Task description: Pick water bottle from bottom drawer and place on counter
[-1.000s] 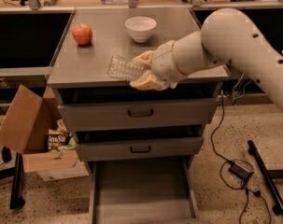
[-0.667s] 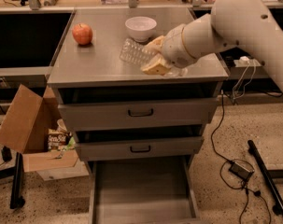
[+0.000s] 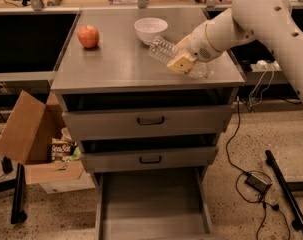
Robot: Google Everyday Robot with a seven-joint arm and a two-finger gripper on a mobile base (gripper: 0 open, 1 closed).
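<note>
The water bottle (image 3: 166,51), clear crinkled plastic, is held tilted in my gripper (image 3: 182,59) over the right part of the counter (image 3: 111,59), just in front of the white bowl (image 3: 150,30). The gripper's tan fingers (image 3: 180,63) are closed around the bottle's lower half; its lower end shows by the counter's right front (image 3: 198,71). The white arm (image 3: 261,14) reaches in from the upper right. The bottom drawer (image 3: 151,204) is pulled open below and its tray holds nothing visible.
A red apple (image 3: 88,36) sits at the counter's back left. Two shut grey drawers with black handles (image 3: 150,120) are under the top. An open cardboard box (image 3: 31,134) stands on the floor at left. Cables and a power brick (image 3: 258,182) lie at right.
The gripper has carried the bottle back from the counter's front edge to over the counter, near the bowl, and a little to the right.
</note>
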